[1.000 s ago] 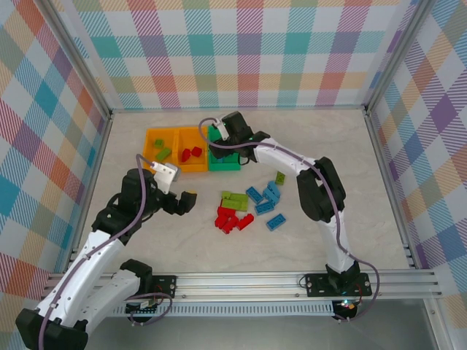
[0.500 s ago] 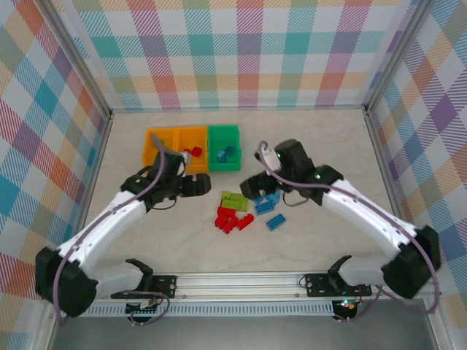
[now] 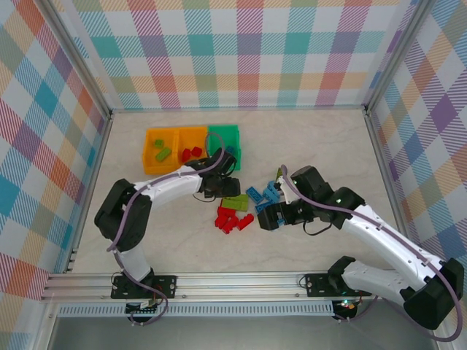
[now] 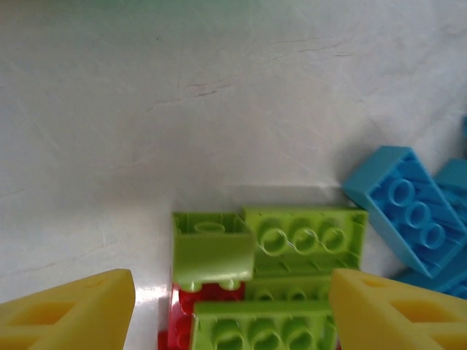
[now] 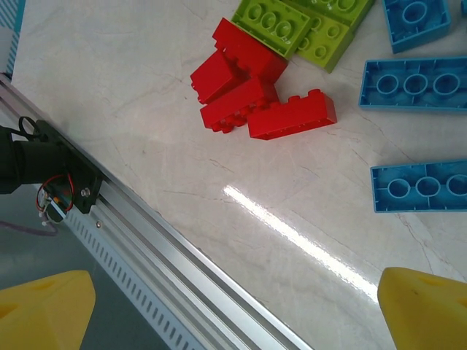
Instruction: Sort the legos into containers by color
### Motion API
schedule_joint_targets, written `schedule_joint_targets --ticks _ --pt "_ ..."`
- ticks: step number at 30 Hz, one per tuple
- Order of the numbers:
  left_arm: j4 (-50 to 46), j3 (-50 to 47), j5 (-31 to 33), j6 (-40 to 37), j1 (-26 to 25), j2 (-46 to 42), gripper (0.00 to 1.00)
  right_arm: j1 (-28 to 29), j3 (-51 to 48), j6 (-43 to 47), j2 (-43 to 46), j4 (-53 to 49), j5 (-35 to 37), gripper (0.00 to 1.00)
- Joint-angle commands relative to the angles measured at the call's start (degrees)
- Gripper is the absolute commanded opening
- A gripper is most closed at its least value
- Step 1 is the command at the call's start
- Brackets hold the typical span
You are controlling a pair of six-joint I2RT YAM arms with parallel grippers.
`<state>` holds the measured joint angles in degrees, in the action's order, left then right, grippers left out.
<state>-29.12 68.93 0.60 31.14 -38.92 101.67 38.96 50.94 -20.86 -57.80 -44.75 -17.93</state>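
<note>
Loose legos lie mid-table: red bricks (image 3: 232,219), lime green ones (image 3: 235,203), light blue ones (image 3: 263,195). My left gripper (image 3: 225,191) hangs open over the green bricks. In the left wrist view its yellow fingertips (image 4: 66,310) straddle a small green brick (image 4: 211,251), long green bricks (image 4: 306,240) and a red one (image 4: 208,295). A blue brick (image 4: 405,208) lies to the right. My right gripper (image 3: 268,216) is open at the near right of the pile, above bare table (image 5: 237,313). Red bricks (image 5: 248,87) and blue bricks (image 5: 412,84) lie ahead of it.
Three bins stand in a row at the back left: an orange bin (image 3: 148,146) holding green bricks, an orange bin (image 3: 182,137) holding red ones, and a green bin (image 3: 222,133) partly behind my left arm. The metal frame rail (image 5: 146,240) runs along the near edge.
My left gripper has swung right from beside the orange bins to over the green bricks. My right gripper has dropped back toward the near side of the pile.
</note>
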Motion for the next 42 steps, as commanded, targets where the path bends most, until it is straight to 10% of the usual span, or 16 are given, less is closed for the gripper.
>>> schedule_joint_targets --ticks 1,15,24,30,42 --pt "0.54 2.3 2.63 0.29 -0.28 2.82 0.67 0.15 0.06 -1.52 0.58 -1.39 1.23 0.99" --pt "-0.36 3.4 5.13 -1.9 -0.28 5.29 0.3 0.15 0.0 -4.86 2.33 -0.55 2.82 0.99" --pt "-4.24 4.86 14.26 -5.03 1.75 -7.83 0.21 0.06 0.04 -7.35 6.42 2.16 9.72 1.0" --pt "-2.78 6.76 22.85 -9.53 13.01 -12.81 0.21 0.07 -0.48 -7.44 7.4 3.17 10.9 1.0" --pt "1.21 18.69 14.43 -4.52 32.67 4.9 0.22 0.06 -1.79 -8.22 9.72 1.8 10.51 1.0"
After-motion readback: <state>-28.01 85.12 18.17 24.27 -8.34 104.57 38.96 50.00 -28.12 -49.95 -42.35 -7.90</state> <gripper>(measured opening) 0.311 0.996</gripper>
